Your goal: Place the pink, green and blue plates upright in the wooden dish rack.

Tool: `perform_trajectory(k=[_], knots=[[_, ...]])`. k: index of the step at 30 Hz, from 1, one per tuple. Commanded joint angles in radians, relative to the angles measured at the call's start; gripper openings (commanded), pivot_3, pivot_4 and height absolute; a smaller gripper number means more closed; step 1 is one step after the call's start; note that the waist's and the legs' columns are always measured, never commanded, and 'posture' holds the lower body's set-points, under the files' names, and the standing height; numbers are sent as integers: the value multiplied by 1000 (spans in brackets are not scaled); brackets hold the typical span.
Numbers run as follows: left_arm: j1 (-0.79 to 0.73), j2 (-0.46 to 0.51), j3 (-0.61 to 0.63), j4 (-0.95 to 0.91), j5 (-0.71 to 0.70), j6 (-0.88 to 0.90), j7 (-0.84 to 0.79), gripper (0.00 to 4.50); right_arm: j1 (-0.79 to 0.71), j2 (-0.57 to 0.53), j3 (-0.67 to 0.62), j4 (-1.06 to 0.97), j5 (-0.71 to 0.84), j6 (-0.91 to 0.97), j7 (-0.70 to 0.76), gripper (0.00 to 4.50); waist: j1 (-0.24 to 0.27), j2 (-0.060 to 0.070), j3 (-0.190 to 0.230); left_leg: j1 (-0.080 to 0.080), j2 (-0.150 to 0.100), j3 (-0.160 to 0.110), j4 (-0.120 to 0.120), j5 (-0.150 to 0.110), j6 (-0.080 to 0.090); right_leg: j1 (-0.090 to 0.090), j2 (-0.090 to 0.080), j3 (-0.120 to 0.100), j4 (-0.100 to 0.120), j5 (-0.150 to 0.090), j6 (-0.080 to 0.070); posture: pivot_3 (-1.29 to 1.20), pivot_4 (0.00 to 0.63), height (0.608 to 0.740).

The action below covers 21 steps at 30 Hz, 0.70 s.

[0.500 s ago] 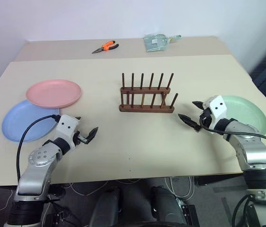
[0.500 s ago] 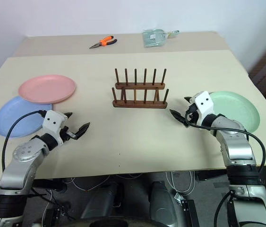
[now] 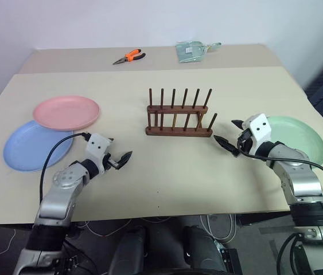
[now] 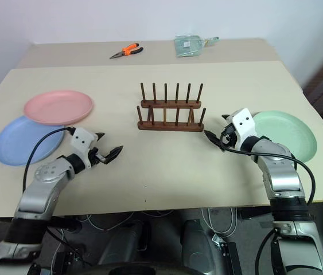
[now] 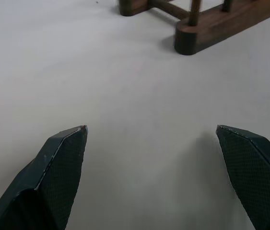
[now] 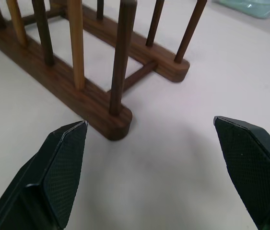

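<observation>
Having swung in toward the wooden dish rack (image 3: pixel 179 113) empty, jaws spread, the left gripper (image 3: pixel 117 158) left all three plates unracked.

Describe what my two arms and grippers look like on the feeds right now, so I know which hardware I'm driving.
Both arms are silver-grey metal with rounded joint housings. A white boxy block with two small dark dots tops each wrist. The left gripper and right gripper each have two black pointed fingers with a fine cross-hatched texture on the pads. A loose black cable loops along each arm.
</observation>
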Motion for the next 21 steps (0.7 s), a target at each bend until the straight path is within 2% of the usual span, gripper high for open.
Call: perform_trajectory(k=[1,5,9,12,17,21], knots=[[-130,-15,-51,149,18,-80,-90,4432,32,16,-18,-108,-8,8,-52,4317,5,0,0,0,0,0,0,0,0,0,0,0,0,1,1,0,150,738],[-360,-74,-123,496,69,-194,-198,4432,110,38,-26,-211,-18,34,-110,4317,14,0,0,0,-1,0,0,0,0,0,0,-1,0,2,3,0,150,738],[-501,-125,-161,757,117,-292,-277,4432,178,54,-44,-294,-26,58,-160,4317,19,-1,0,-1,-1,0,1,0,1,1,1,-1,0,2,4,0,150,738],[-556,-151,-170,874,151,-356,-281,3613,218,52,-60,-344,-23,74,-180,4500,18,-1,-1,-1,-1,1,1,0,1,1,1,-1,0,1,4,0,150,738],[-550,-170,-172,883,153,-420,-338,1226,253,39,-71,-360,-25,83,-176,4500,17,-1,-1,0,-1,0,3,0,1,2,1,-1,0,1,4,0,150,738],[-476,-143,-178,745,133,-410,-413,1226,249,21,-77,-348,-27,84,-161,4500,12,-1,-1,0,0,0,2,0,1,2,1,-1,1,1,4,0,150,738]])
